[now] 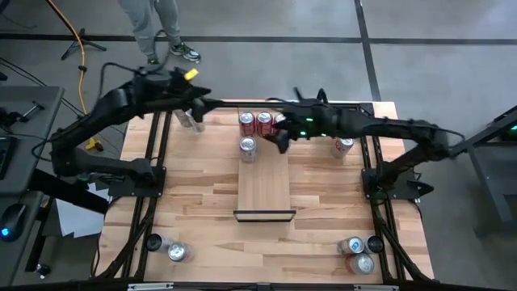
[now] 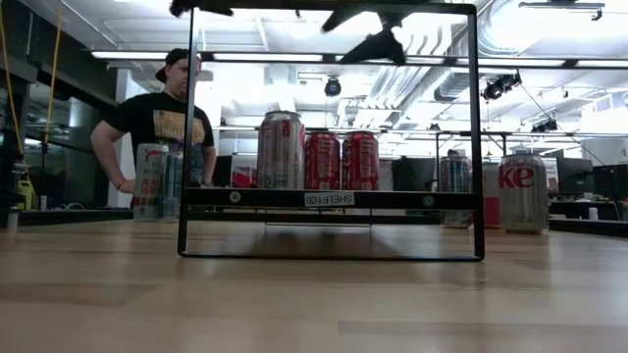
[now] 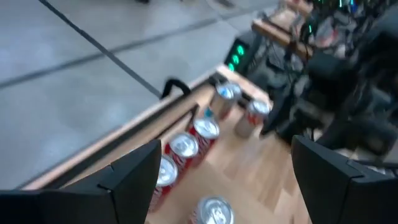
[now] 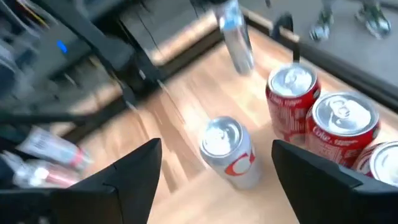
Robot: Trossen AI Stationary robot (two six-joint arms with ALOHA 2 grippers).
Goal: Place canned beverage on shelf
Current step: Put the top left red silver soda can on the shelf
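The shelf (image 1: pixel 264 190) is a light wood panel in the middle of the table, with its dark strip (image 1: pixel 264 215) at the near end. A silver can (image 1: pixel 248 147) (image 4: pixel 230 152) stands upright at the shelf's far left corner. Red cans (image 1: pixel 255 122) (image 4: pixel 323 124) stand in a row just beyond it. My right gripper (image 1: pixel 283 139) (image 4: pixel 214 171) hangs open just right of the silver can, which shows ahead of its fingers, untouched. My left gripper (image 1: pixel 200 103) (image 3: pixel 217 180) is open and raised over the table's far left, holding nothing.
Two silver cans (image 1: pixel 191 120) stand at the far left and one can (image 1: pixel 345 145) at the far right. More cans stand at the near left (image 1: pixel 176 252) and near right (image 1: pixel 357 255). A person (image 2: pixel 162 127) stands beyond the far edge.
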